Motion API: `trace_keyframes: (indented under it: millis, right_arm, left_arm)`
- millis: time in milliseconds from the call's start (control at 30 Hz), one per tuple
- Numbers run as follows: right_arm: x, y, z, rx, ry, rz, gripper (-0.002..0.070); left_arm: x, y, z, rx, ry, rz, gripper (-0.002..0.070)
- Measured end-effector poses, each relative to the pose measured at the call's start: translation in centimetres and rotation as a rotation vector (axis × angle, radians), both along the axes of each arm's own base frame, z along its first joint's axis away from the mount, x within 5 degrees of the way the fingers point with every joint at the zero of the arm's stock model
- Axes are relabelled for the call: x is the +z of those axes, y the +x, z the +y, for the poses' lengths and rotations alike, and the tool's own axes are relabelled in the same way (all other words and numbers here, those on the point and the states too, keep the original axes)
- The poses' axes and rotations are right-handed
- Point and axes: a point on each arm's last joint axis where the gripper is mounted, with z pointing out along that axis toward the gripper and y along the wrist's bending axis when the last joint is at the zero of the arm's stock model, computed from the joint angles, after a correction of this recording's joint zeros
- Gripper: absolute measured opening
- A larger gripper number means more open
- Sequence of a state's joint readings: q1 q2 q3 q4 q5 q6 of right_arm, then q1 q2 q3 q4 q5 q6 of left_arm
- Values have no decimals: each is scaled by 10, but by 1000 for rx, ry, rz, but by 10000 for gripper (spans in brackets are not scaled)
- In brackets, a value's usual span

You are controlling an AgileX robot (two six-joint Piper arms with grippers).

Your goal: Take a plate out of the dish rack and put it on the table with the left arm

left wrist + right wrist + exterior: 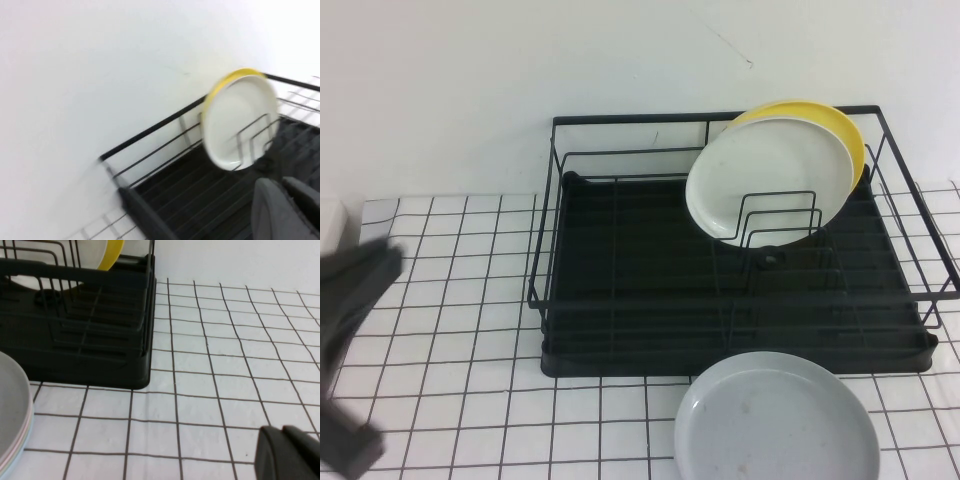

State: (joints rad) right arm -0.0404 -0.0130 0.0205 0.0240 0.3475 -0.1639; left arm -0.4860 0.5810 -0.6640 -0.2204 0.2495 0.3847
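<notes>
Grey plate [777, 422] lies flat on the table [460, 330], at 6 o'clock of the dish rack [620, 300]; white and yellow plates stand in the dividers. Left gripper [350, 300] sits at the table's 9 o'clock edge, holding nothing; it is fully shut. Right gripper [290, 452] hovers over cloth. I judge placement done: retreat clear, avoid rack wires.

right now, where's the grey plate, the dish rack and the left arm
grey plate [777, 420], high view, middle of its flat face
dish rack [620, 262], high view, bare black drip tray
left arm [350, 280], high view, blurred black body at the table's left edge
</notes>
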Motion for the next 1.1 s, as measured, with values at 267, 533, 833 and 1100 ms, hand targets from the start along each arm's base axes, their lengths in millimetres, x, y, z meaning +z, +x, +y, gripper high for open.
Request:
trace_keyframes:
  millis: [267, 533, 833, 1100]
  right_arm:
    - [0, 0, 0, 0, 0, 0, -3]
    - [0, 0, 0, 0, 0, 0, -3]
    - [0, 0, 0, 0, 0, 0, -3]
    - [0, 0, 0, 0, 0, 0, -3]
  left_arm:
    - [-84, -38, 36, 226, -171, 29, -2]
    - [-173, -41, 45, 366, -214, 141, -2]
    - [-180, -42, 46, 371, -179, 161, -2]
    - [-184, -47, 50, 413, -179, 179, -2]
